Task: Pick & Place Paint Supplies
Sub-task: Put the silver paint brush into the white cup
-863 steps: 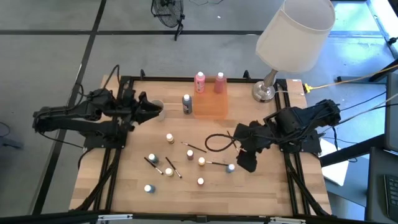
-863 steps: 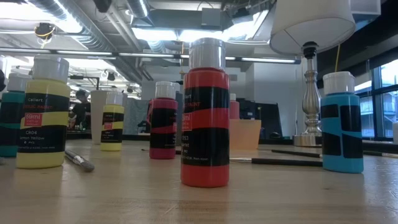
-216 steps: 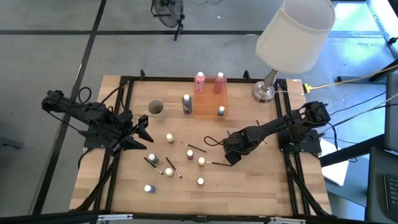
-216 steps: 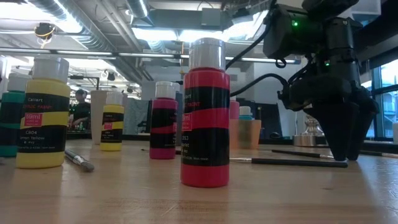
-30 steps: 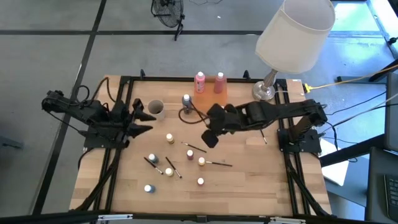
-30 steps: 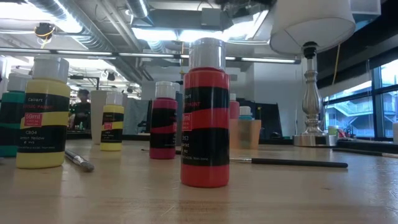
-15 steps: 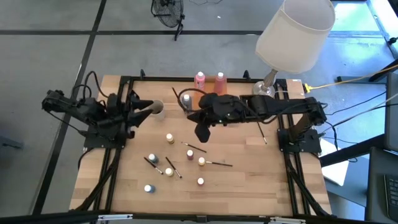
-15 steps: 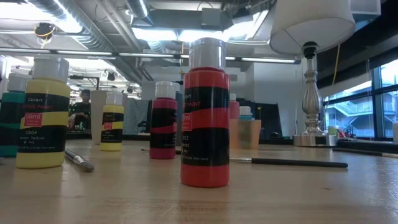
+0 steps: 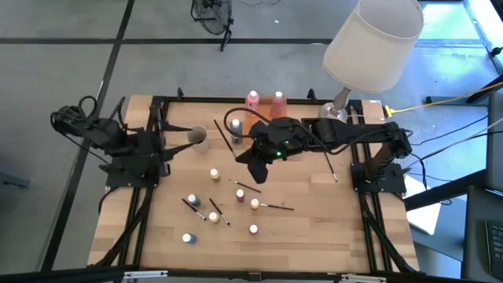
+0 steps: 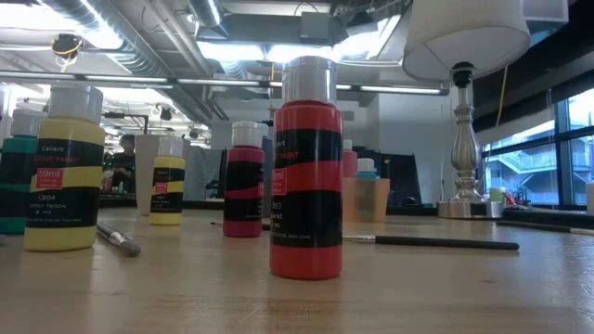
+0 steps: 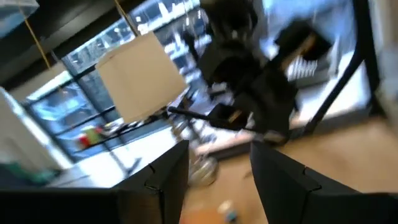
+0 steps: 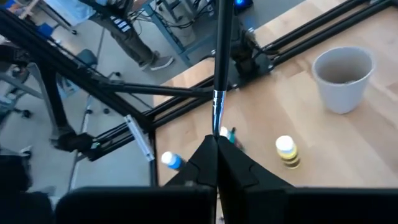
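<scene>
Shifted since 0.5 s ago, high view: right gripper [image 9: 238, 155] nearer cup [image 9: 198, 137], clamped on brush [image 9: 225, 134]; left gripper [image 9: 174, 129] pulled back by cup, fingers apart, empty. Low view: red bottle [image 10: 307, 167] seen, grippers hidden. Right wrist view: brush [image 12: 219, 74] pinched, tip cut off.

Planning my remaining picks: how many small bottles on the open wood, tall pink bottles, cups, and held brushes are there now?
Small bottles on the open wood: 7
Tall pink bottles: 2
Cup: 1
Brush in the right fingers: 1
Total: 11
</scene>
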